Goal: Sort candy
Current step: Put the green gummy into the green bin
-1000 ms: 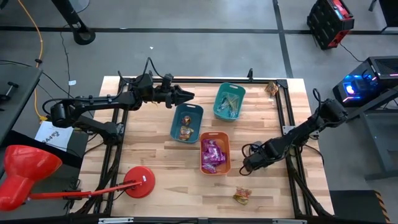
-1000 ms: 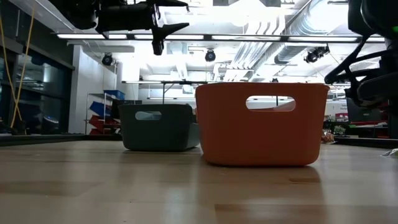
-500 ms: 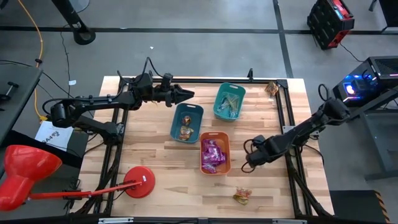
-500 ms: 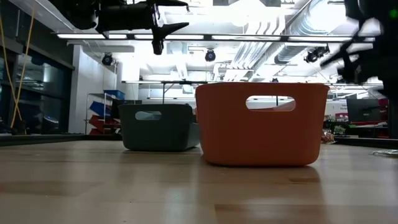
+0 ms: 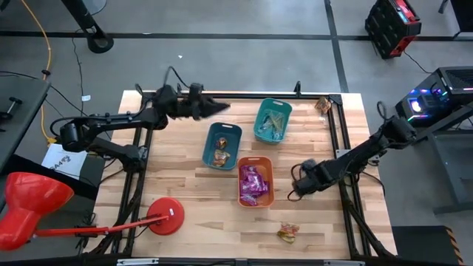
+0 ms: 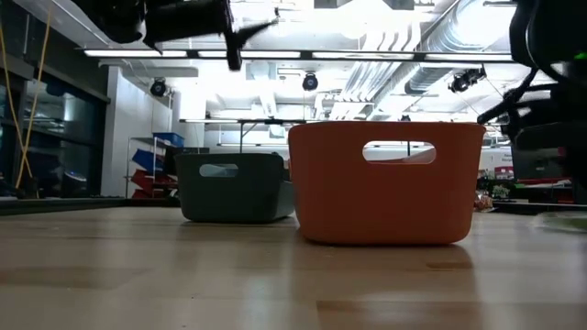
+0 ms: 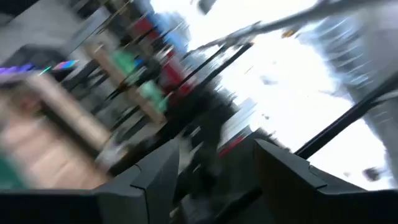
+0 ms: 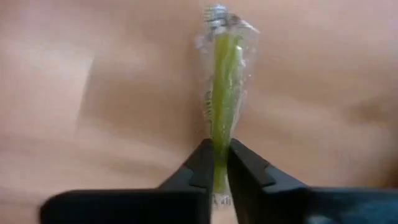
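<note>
My right gripper [image 5: 294,191] [image 8: 215,167] stands just right of the orange bin [image 5: 256,182], shut on a thin pale green candy stick [image 8: 222,93] in a clear wrapper. Purple packets fill the orange bin. The blue bin [image 5: 222,145] holds orange-brown sweets, and the teal bin [image 5: 273,120] holds green sticks. One orange-gold candy [image 5: 288,233] lies near the table's front edge, another [image 5: 323,104] at the far right corner. My left gripper [image 5: 216,108] [image 7: 214,180] hangs open and holds nothing, above the far left of the table. My right gripper pinches the green stick's near end [image 8: 217,144] between its two fingertips [image 8: 200,169]. The stick runs straight on ahead of the fingers, in line with them, over the wood. Whether it is clear of the table, I cannot tell.
The three bins stand close together in the table's middle. A red lamp-like stand [image 5: 166,218] sits at the front left. Black frame rails [image 5: 341,155] run along the table's left and right sides. Bare wood lies in front of the bins.
My right gripper has shut on the green stick beside the orange bin and has shifted slightly toward the far edge. My left gripper is in motion, blurred, its tips swinging up and toward the far edge.
</note>
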You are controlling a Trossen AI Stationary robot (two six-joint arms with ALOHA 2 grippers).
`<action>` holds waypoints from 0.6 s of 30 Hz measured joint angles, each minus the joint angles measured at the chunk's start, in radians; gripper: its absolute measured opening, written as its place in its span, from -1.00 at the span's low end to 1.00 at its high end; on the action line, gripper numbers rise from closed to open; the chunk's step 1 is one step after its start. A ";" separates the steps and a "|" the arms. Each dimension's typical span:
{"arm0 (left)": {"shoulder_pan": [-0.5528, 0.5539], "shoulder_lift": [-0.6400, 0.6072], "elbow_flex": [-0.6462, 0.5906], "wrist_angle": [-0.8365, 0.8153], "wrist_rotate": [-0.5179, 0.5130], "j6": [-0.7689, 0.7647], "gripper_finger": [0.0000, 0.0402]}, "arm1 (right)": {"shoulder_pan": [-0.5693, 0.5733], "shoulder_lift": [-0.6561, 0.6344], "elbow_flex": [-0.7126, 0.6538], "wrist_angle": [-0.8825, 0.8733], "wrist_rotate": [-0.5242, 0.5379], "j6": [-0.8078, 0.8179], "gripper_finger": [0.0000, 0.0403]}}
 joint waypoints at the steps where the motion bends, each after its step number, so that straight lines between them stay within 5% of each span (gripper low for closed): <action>1: 0.013 0.000 0.017 0.040 0.006 -0.031 -0.02 | -0.014 -0.016 0.025 -0.052 0.043 -0.008 -0.92; 5: 0.066 -0.007 0.109 0.098 0.072 -0.030 -0.02 | -0.104 -0.071 0.132 -0.141 0.174 -0.034 -0.90; 10: 0.101 -0.005 0.188 -0.037 0.105 0.072 -0.02 | -0.272 -0.133 0.233 -0.104 0.434 -0.159 -0.96; 18: 0.103 -0.004 0.196 -0.277 0.138 0.145 -0.02 | -0.599 -0.103 0.237 0.340 0.490 -0.510 -0.88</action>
